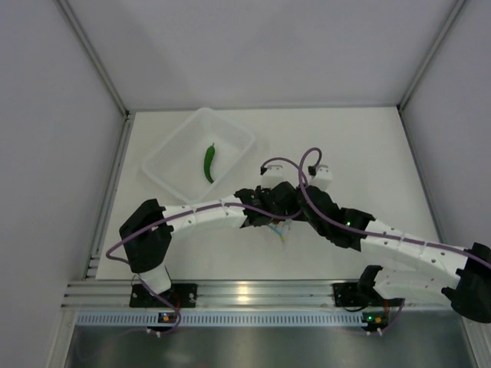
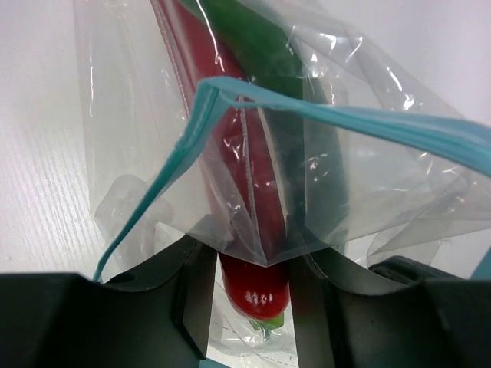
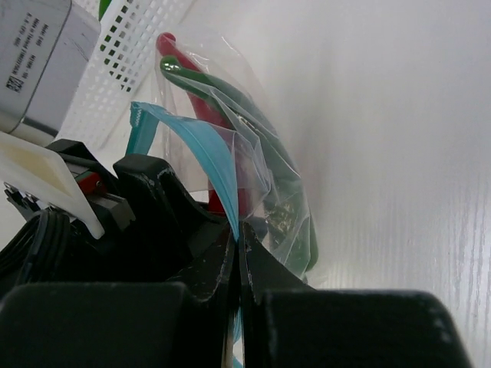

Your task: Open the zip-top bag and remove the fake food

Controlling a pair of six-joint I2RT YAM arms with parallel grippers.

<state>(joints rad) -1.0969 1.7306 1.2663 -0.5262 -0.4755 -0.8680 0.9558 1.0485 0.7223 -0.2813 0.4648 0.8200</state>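
Observation:
The zip-top bag point(image 2: 368, 176) is clear, with its teal zip strip point(image 2: 368, 123) pulled open. It holds a red chili point(image 2: 245, 184) and a green chili point(image 2: 253, 38). My left gripper point(image 2: 249, 264) is shut on the stem end of the red chili at the bag's mouth. My right gripper point(image 3: 239, 245) is shut on the zip strip point(image 3: 207, 161), with the bag point(image 3: 268, 176), the red chili point(image 3: 167, 42) and the green chili point(image 3: 230, 96) beyond it. In the top view both grippers, left point(image 1: 265, 208) and right point(image 1: 288, 211), meet at mid-table and hide most of the bag point(image 1: 280, 230).
A white basket with holes in its sides stands at the back left with one green chili point(image 1: 209, 162) lying in it. White walls enclose the table on three sides. A metal rail point(image 1: 245, 295) runs along the near edge.

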